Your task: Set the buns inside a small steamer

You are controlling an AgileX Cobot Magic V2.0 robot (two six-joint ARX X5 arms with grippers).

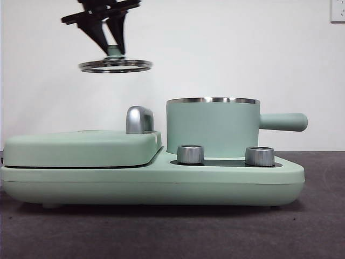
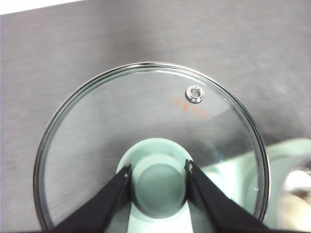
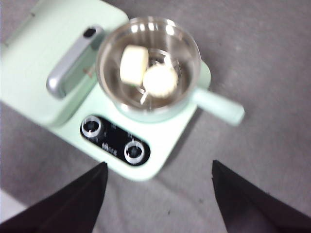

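Two white buns lie side by side inside the small steamer [image 3: 187, 46]: the smooth bun [image 3: 133, 64] and the rounder ribbed bun [image 3: 160, 80]. In the front view the mint-green small steamer [image 1: 213, 129] stands uncovered on the appliance, its handle pointing right, and the buns are hidden by its wall. My left gripper [image 1: 114, 51] hangs high at the left, shut on the green knob [image 2: 158, 182] of the glass lid [image 2: 146, 111], which is level in the air [image 1: 115, 66]. My right gripper [image 3: 158, 165] is open, high above the appliance's front edge, holding nothing.
The steamer sits on a mint-green appliance base [image 1: 215, 178] with two steel dials [image 1: 190, 154] [image 1: 259, 156]. A flat griddle lid [image 1: 81, 148] with a steel handle [image 1: 139, 120] covers its left half. Dark grey table surrounds it.
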